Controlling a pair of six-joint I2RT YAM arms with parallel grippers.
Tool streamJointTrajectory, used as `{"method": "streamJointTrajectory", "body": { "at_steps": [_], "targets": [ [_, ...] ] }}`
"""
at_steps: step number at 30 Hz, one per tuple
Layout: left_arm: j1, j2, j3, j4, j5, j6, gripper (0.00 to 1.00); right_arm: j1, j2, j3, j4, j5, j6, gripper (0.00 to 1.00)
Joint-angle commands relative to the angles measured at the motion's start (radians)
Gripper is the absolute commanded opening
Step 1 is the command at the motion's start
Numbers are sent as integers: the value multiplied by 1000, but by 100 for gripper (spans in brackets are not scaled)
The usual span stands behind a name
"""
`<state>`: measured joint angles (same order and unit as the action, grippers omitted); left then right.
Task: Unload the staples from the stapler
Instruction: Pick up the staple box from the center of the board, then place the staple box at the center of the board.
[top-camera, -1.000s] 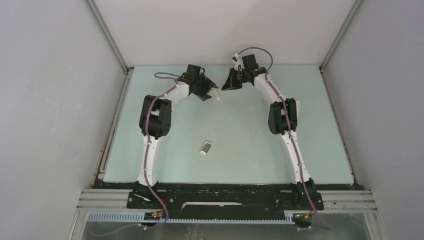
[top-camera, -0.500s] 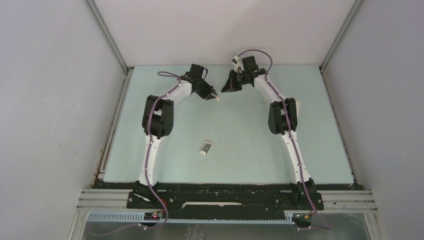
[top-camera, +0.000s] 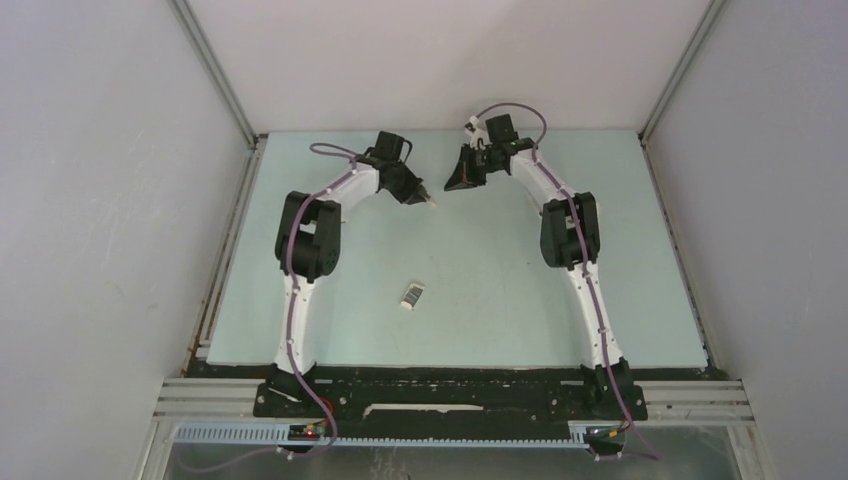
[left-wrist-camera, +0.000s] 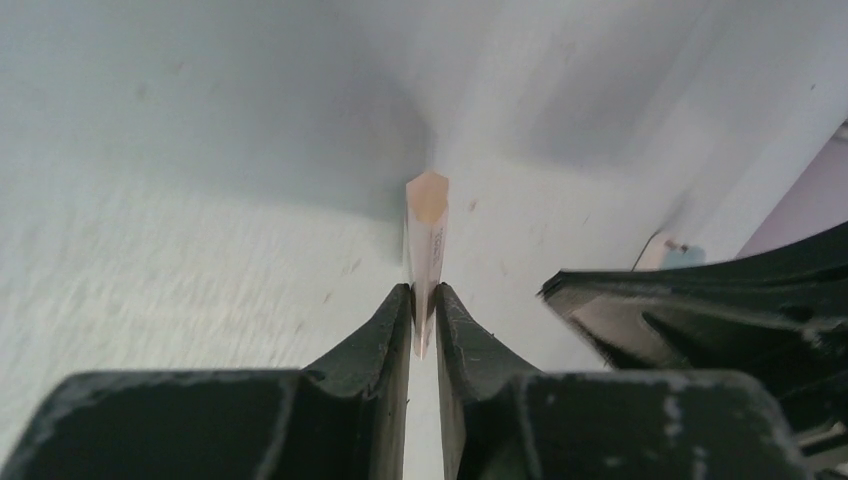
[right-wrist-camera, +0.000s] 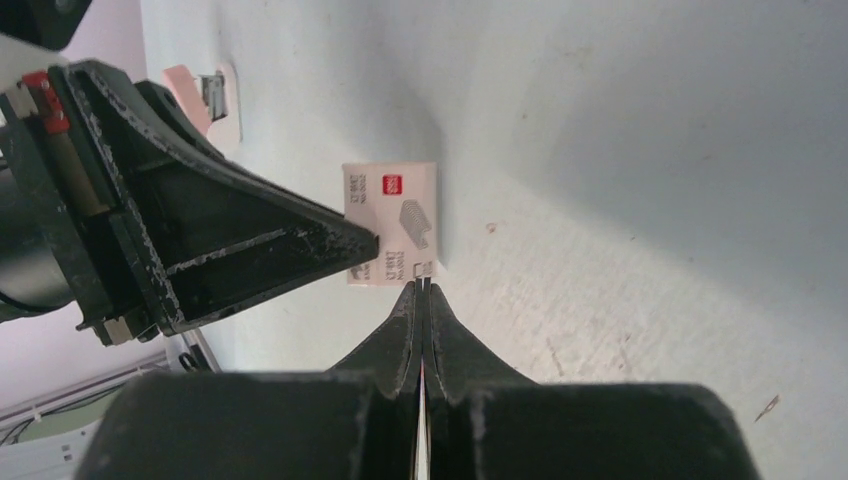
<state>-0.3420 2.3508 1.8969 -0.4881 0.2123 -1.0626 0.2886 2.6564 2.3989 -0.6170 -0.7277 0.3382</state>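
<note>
While the left gripper (left-wrist-camera: 423, 300) pinches a thin pale box (left-wrist-camera: 428, 215) edge-on over the table (top-camera: 500, 300), jaws narrow on it, the right gripper (right-wrist-camera: 422, 290) has its jaws pressed together, tips a little short of the box. Tiny grey bit there, possibly staples (right-wrist-camera: 425, 268); too small to tell. White stapler (top-camera: 412, 295) lies mid-table, well apart.

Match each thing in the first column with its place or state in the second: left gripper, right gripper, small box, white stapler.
Column one:
1 left gripper
2 right gripper
3 small box
4 white stapler

Column two:
A lying in the middle of the table
B shut, tips a little short of the box
C bears a red label
D clamped on the box

Pairs: 1-D, 2-B, 3-C, 4-A
</note>
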Motion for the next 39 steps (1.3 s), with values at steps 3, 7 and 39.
{"method": "streamJointTrajectory", "body": {
  "at_steps": [3,7,39],
  "targets": [
    [-5,-313,-233,81,-44,107,20,11,-172,-54,-5,-37,-57,0],
    [-6,-462,-405,103,-71,164,20,26,-222,-100,-37,-48,-94,0],
    [-716,-520,-576,53,-749,966,25,-237,-1085,-1091,-86,-186,-363,0]
  ]
}}
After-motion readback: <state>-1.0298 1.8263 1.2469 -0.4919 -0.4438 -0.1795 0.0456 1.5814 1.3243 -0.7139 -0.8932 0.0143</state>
